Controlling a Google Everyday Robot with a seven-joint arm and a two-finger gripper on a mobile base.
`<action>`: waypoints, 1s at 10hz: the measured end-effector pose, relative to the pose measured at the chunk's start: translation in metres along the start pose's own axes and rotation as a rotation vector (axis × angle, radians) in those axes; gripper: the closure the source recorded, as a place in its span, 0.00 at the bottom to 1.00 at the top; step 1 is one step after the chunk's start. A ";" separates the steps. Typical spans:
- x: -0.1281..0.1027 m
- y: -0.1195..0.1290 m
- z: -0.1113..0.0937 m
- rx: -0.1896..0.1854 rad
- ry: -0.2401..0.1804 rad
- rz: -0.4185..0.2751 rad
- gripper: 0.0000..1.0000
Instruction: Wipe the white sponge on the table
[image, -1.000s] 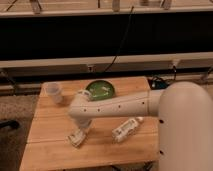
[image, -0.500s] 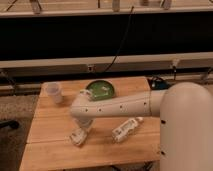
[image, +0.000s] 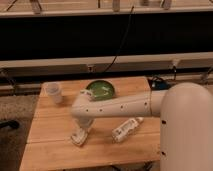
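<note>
The green bowl (image: 101, 90) sits near the back edge of the table (image: 55, 150), and everything else is placed from it. The 1 white arm (image: 120, 104) comes in from the right, passes just in front of the bowl and hides the bowl's front rim. At its elbow, in front and to the left of the bowl, it bends down toward the near edge.

The gripper (image: 80, 133) hangs there, well in front of the bowl and a little left of it, its jaws drawn together on the white sponge (image: 76, 140). The sponge rests on the planks under the tip. Both are pale, so the line where fingers end and sponge begins is hard to make out, and only the sponge's lower left part reads clearly.

A clear cup (image: 53, 92) stands upright left of the bowl. A white bottle (image: 125, 129) lies on its side in front and to the right of the bowl, its label unreadable. Right of the bowl, the robot's rounded body (image: 187, 130) covers the table's right edge and runs out of view. A small blue object (image: 158, 83) peeks out above the arm, too blurred to identify.
</note>
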 end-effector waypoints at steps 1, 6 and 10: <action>0.000 0.001 0.000 -0.001 0.000 -0.007 1.00; -0.001 -0.001 0.004 -0.002 -0.001 -0.051 1.00; -0.002 0.002 0.004 -0.001 -0.010 -0.103 1.00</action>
